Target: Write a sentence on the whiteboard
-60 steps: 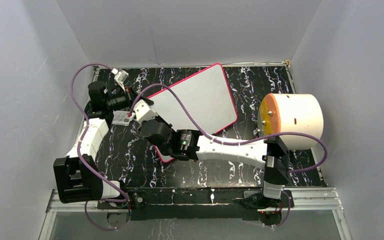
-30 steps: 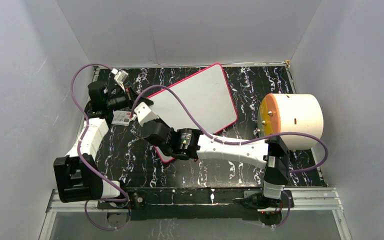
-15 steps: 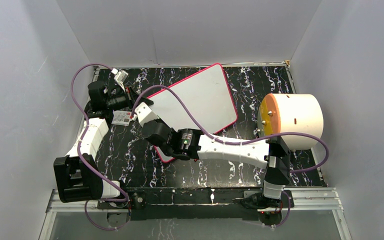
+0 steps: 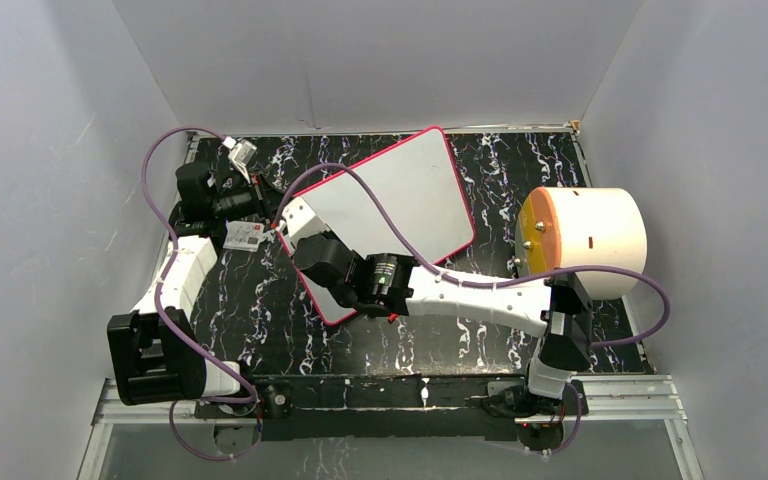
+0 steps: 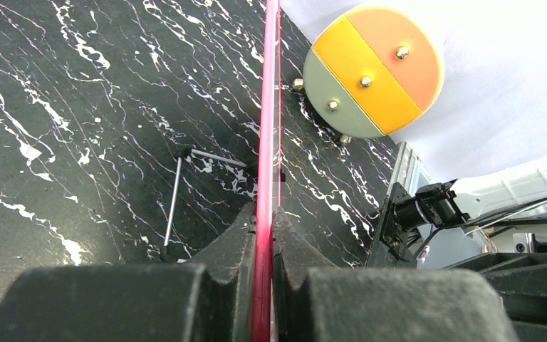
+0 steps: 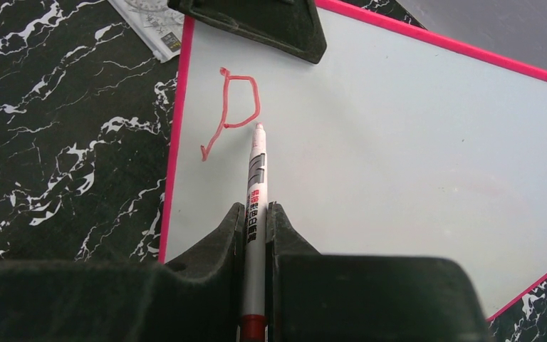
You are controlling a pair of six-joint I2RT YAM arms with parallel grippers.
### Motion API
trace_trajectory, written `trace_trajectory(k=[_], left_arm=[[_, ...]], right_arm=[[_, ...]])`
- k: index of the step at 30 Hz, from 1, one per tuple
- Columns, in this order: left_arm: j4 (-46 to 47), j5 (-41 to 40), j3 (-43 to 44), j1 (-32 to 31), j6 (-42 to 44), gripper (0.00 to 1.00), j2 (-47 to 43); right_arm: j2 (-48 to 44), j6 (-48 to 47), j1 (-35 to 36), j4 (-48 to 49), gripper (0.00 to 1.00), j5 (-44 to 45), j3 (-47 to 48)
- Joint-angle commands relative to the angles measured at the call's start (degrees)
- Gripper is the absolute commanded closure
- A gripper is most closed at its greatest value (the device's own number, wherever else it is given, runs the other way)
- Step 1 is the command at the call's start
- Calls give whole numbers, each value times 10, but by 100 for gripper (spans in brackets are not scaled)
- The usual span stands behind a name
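The whiteboard (image 4: 405,195), white with a thin pink-red frame, lies slanted on the black marble table. My left gripper (image 5: 264,214) is shut on its pink edge (image 5: 268,107) at the left corner; one of its fingers (image 6: 256,21) shows in the right wrist view. My right gripper (image 6: 256,210) hovers over the board's left part (image 6: 399,142), shut on a white marker (image 6: 256,171). The marker tip rests just right of the lower loop of a red letter P (image 6: 238,100), the only part of the sentence on the board. In the top view the right gripper (image 4: 303,222) sits beside the left one (image 4: 268,205).
A cream cylinder (image 4: 585,240) with an orange, yellow and grey face (image 5: 374,68) lies at the table's right. A small printed card (image 4: 244,236) lies left of the board. A thin metal rod (image 5: 174,203) rests on the table beneath the board's raised edge. Grey walls enclose the table.
My right wrist has shifted slightly right and away from me over the board's left part, and the forearm has swung with it. The left arm and the board have stayed put.
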Motion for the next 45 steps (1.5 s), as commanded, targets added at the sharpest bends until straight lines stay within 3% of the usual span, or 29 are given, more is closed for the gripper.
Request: trace_trajectory(k=[1, 45], left_arm=[[-16, -63, -12, 7, 37, 100, 13], [-16, -59, -11, 7, 37, 100, 15]], right_arm=[[-20, 8, -7, 27, 100, 15, -1], [7, 28, -14, 1, 100, 10, 18]])
